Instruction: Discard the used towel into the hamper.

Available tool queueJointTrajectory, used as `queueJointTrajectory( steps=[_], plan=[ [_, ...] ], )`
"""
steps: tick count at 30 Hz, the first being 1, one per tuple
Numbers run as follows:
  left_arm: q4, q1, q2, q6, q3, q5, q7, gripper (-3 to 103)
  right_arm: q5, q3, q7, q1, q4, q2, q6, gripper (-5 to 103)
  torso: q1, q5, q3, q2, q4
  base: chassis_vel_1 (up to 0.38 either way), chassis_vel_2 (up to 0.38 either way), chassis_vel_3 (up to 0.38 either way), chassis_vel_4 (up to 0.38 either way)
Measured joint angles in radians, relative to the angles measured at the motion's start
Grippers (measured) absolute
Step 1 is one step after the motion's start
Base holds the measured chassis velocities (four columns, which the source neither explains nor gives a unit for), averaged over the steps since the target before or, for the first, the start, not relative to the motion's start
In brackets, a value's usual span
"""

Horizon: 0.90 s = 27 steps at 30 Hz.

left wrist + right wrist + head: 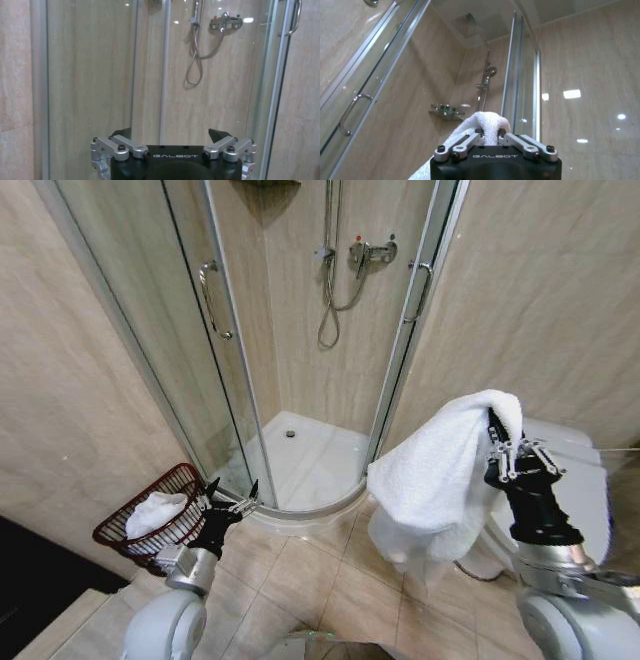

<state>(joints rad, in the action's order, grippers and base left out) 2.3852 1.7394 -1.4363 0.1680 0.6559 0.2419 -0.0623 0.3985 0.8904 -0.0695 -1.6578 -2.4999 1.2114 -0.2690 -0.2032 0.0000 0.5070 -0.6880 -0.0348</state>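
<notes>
A white towel (pixel 440 475) hangs in folds from my right gripper (pixel 497 442), which is shut on its upper edge, raised at the right in front of the toilet. In the right wrist view the towel (pixel 482 123) bunches up between the closed fingers. The hamper (pixel 150 520), a dark reddish-brown wire basket, stands on the floor at the lower left against the wall, with another white towel (pixel 155 512) lying inside it. My left gripper (pixel 232 492) sits low, just right of the hamper's rim, open with nothing between its fingers (pixel 220 134).
A glass corner shower enclosure (pixel 300 440) with a white tray fills the middle. Its door handles (pixel 212 300) and the shower hose (pixel 330 300) are visible. A white toilet (pixel 580 480) stands behind my right arm. Beige tiled floor (pixel 310 570) lies between the arms.
</notes>
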Motion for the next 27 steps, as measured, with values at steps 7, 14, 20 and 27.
queueJointTrajectory(
  steps=[7, 14, 20, 27],
  plan=[
    [0.000, 0.000, 0.000, 0.000, 0.000, 0.000, 0.000, 100, 0.001, 0.003, 0.000, -0.004, 0.000, 0.001, 0.000, 8, -0.014, 0.0000, 0.019, -0.034, 0.0000, 0.000, 0.000, 0.000, 0.000],
    [0.000, 0.000, 0.000, 0.000, 0.000, 0.000, 0.000, 100, 0.000, 0.007, 0.001, -0.004, 0.000, 0.000, 0.000, 8, -0.025, 0.0000, 0.033, -0.059, -0.0001, 0.000, 0.000, 0.000, 0.000],
    [0.000, 0.000, 0.000, 0.000, 0.000, 0.000, 0.000, 100, -0.001, 0.007, 0.001, -0.003, 0.000, 0.000, 0.000, 8, -0.034, 0.0000, 0.045, -0.079, -0.0001, 0.000, 0.000, 0.000, 0.000],
    [0.000, 0.000, 0.000, 0.000, 0.000, 0.000, 0.000, 100, -0.001, 0.008, 0.001, 0.000, 0.000, -0.003, 0.001, 8, -0.046, 0.0000, 0.061, -0.107, -0.0001, 0.000, 0.000, 0.000, 0.000]
  ],
)
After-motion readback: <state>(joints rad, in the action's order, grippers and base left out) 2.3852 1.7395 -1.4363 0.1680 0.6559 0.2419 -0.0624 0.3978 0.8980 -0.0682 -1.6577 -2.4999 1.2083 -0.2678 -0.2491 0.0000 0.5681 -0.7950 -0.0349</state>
